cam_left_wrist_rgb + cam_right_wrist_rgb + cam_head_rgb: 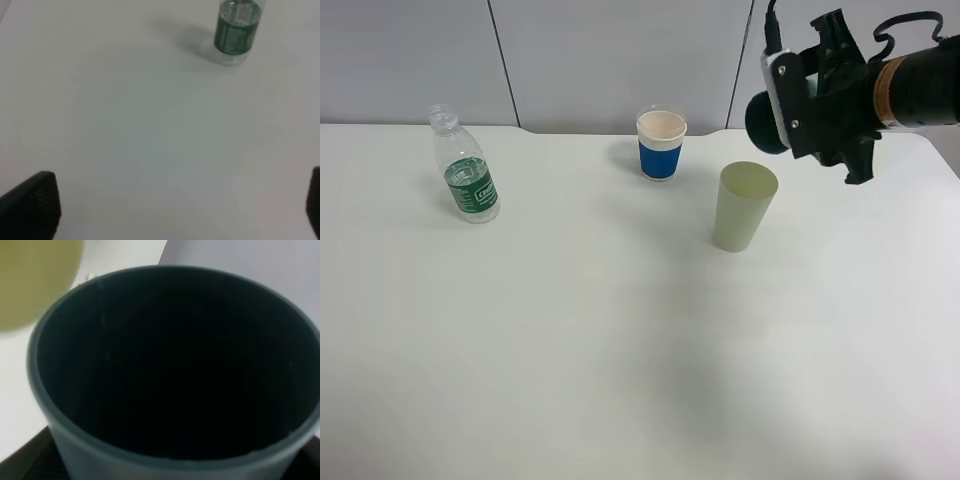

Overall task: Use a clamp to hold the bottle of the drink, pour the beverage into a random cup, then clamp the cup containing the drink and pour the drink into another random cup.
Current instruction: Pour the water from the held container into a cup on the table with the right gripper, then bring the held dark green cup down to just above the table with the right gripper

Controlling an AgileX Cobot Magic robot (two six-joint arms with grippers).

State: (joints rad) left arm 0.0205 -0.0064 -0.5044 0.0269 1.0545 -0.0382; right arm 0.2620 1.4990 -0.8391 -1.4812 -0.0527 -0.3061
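Note:
My right gripper (782,112) hangs in the air at the far right, shut on the teal cup (763,122). The cup is tipped on its side, just above and to the right of the tall pale green cup (745,206) standing on the table. In the right wrist view the teal cup (170,370) fills the frame with its dark inside, and I cannot make out any beverage in it. The capless bottle (466,167) with a green label stands upright at the far left. My left gripper (172,210) is open and held up over bare table, well short of the bottle (237,27).
A white paper cup with a blue sleeve (661,145) stands at the back middle, left of the green cup. The white table (620,350) ends at a grey wall behind. The left arm does not show in the high view.

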